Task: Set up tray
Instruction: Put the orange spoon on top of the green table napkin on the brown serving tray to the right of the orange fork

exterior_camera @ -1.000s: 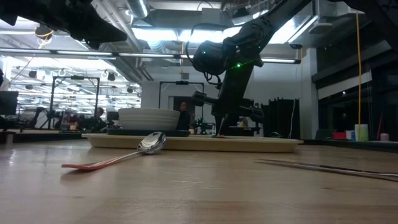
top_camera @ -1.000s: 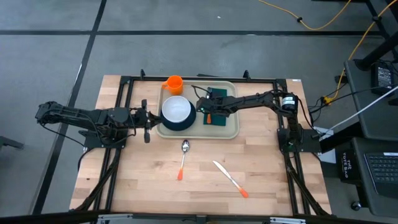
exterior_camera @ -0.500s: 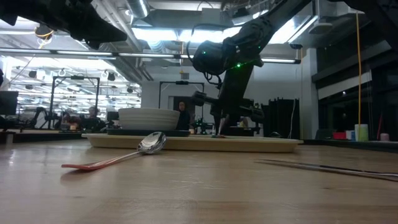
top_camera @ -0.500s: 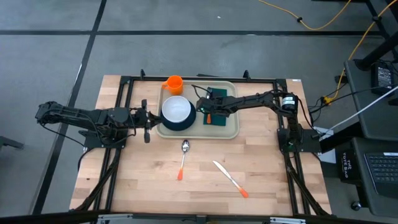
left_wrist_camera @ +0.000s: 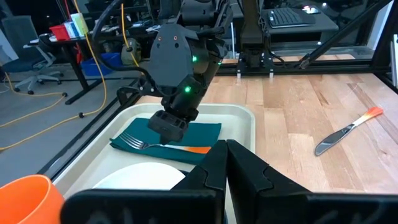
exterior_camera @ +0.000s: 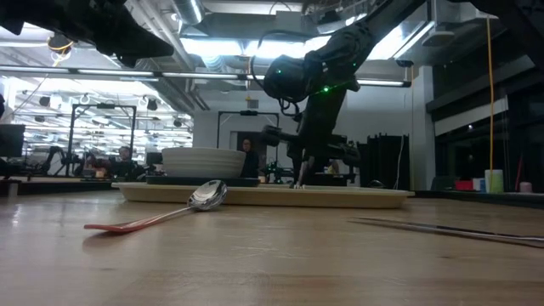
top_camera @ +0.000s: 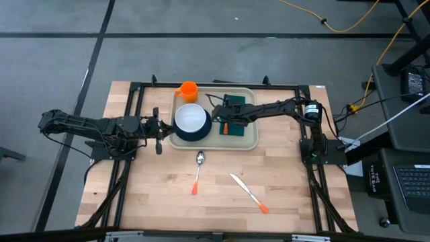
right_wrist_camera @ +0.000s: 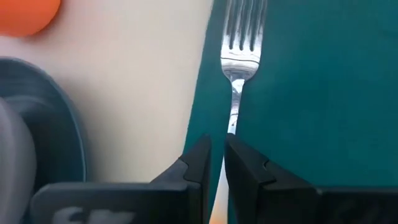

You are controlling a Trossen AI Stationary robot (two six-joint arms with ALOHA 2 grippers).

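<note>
The beige tray (top_camera: 213, 140) lies at the table's far middle. On its left half stands a dark plate (top_camera: 183, 136) with a white bowl (top_camera: 191, 119); on its right half lies a dark green napkin (top_camera: 236, 119). A fork (right_wrist_camera: 242, 37) with an orange handle (left_wrist_camera: 198, 149) lies flat along the napkin's left edge. My right gripper (right_wrist_camera: 217, 142) points steeply down over the fork's neck, slightly open, one finger on either side. My left gripper (left_wrist_camera: 225, 158) hovers shut just left of the tray (top_camera: 160, 129), holding nothing. My right gripper comes from above with its fingers astride the fork's thin neck (right_wrist_camera: 232, 121), just behind the tines. A narrow gap shows between the fingertips. The fork rests on the napkin. I cannot tell whether the fingers touch it.
An orange cup (top_camera: 187, 91) stands in the tray's far left corner. A spoon (top_camera: 199, 171) and a knife (top_camera: 247, 193), both with orange handles, lie on the bare wood nearer the front. A black frame (top_camera: 134, 91) runs round the table.
</note>
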